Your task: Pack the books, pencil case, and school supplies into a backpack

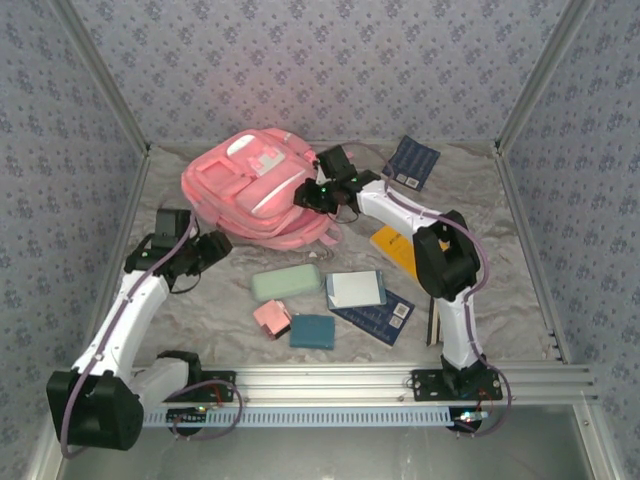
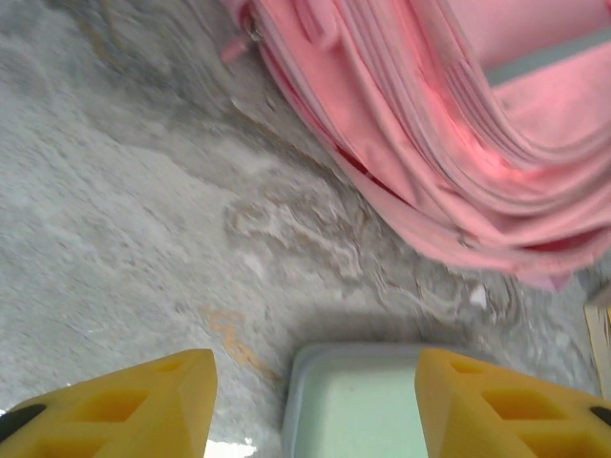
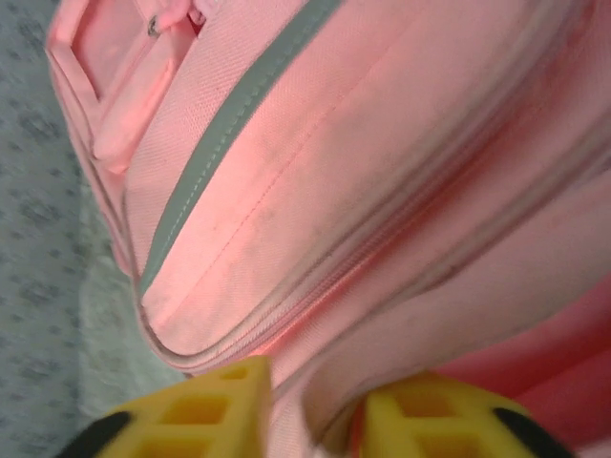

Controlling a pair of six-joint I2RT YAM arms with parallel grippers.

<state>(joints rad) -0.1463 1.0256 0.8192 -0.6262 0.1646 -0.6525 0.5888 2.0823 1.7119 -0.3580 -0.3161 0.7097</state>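
Pink backpack (image 1: 250, 185), navy book (image 1: 380, 322), white label (image 1: 400, 311) unreadable

backpack (image 3: 382, 191): matt woven cloth | pencil case (image 2: 353, 410): smooth plastic | table (image 2: 143, 191): rough, mottled

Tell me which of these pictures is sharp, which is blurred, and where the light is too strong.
Top external: sharp, evenly lit, though the backpack glares pale on top. Left wrist: soft throughout; the pencil case and yellow fingers are blurred. Right wrist: fabric stitching fairly clear, near fingers out of focus.
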